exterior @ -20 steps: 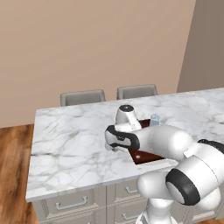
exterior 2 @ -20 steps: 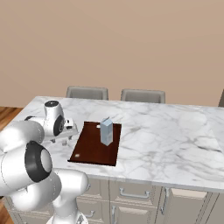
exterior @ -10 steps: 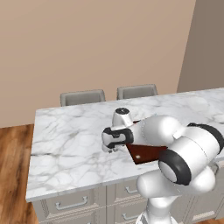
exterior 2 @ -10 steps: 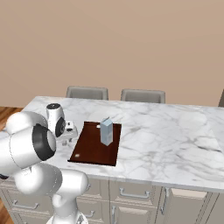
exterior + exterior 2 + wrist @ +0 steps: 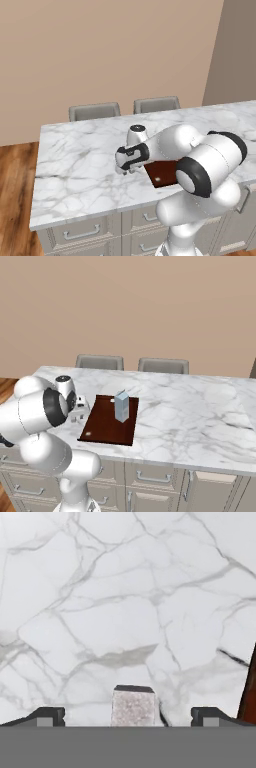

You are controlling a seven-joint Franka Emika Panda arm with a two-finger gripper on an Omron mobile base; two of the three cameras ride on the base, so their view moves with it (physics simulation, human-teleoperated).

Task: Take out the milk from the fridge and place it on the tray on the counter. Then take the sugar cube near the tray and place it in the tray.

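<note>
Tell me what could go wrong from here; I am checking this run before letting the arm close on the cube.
1. The sugar cube sits between the open fingertips, tiny against the wide gap; an uneven close could nudge it away rather than pinch it.
2. The tray edge lies close beside the tool; one finger may clip it.
3. The milk stands upright on the tray; the carrying arm could knock it over.
</note>
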